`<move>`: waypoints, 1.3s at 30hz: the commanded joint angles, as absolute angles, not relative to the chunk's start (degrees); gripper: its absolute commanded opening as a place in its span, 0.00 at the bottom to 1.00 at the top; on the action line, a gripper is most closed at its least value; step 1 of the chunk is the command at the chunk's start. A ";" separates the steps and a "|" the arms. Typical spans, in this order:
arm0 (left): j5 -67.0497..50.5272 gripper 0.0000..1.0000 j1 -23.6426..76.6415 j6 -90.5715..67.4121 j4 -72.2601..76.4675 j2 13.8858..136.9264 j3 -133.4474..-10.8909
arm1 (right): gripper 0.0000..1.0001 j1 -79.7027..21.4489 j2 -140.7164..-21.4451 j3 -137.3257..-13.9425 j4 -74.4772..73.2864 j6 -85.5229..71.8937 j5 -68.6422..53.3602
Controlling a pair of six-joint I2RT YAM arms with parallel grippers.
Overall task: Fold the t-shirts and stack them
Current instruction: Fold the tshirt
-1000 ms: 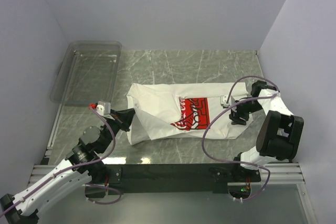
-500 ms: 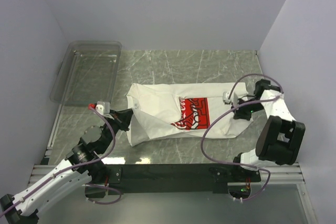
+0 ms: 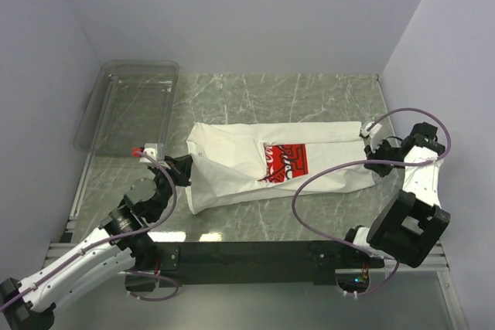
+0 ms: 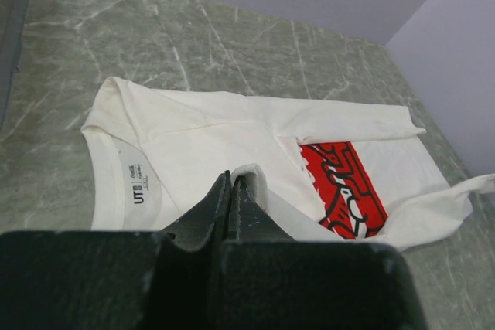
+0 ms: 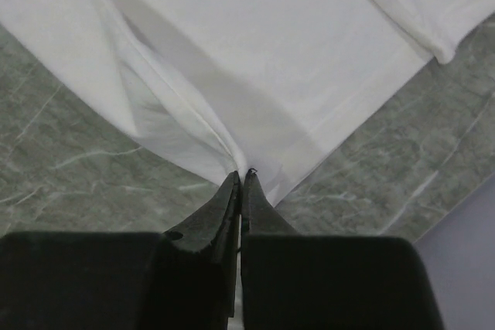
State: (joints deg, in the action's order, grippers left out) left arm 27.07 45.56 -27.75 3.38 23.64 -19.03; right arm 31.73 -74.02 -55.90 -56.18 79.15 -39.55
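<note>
t-shirt [image 3: 247,161], top view: spread mid table [image 3: 309,98], long axis left-right, collar end toward the left arm [image 3: 93,249], red print [image 3: 288,161] partly under a fold. left arm reaches in from the near-left corner, forearm angled up and right, left gripper [image 3: 186,169] at the shirt's left edge. right arm [image 3: 414,191] is folded tight near the right side, wrist pointing left, right gripper [image 3: 374,161] at the shirt's right end. clear bin [image 3: 139,65] sits far left, apart from the shirt.

left wrist view: left gripper [image 4: 232,179] has its jaws pressed together, pinching a raised white fold of the t-shirt [image 4: 201,137] at the tips. neck label [image 4: 139,187] is just left of the pinch, red print [image 4: 344,191] to the right. one end of the shirt trails toward the right edge of the frame.

right wrist view: right gripper [image 5: 241,175] has its jaws closed on the t-shirt's [image 5: 271,52] edge, with creases fanning out from the pinch point. marble table [image 5: 69,160] is bare on both sides of the tips. whether the cloth is lifted here: cannot tell.
</note>
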 commanded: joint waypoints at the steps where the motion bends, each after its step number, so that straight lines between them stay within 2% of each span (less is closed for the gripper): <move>1: 31.02 0.01 44.91 -25.84 7.64 26.01 -22.76 | 0.00 33.74 -73.30 -55.72 -48.62 71.20 -39.20; 13: 32.70 0.01 40.35 -25.84 10.98 32.78 -23.99 | 0.00 34.63 -79.36 -59.06 -41.50 63.02 -40.26; 39: 17.32 0.00 27.96 -21.97 19.77 53.17 -31.20 | 0.00 32.43 -89.29 -63.63 -36.03 55.90 -37.62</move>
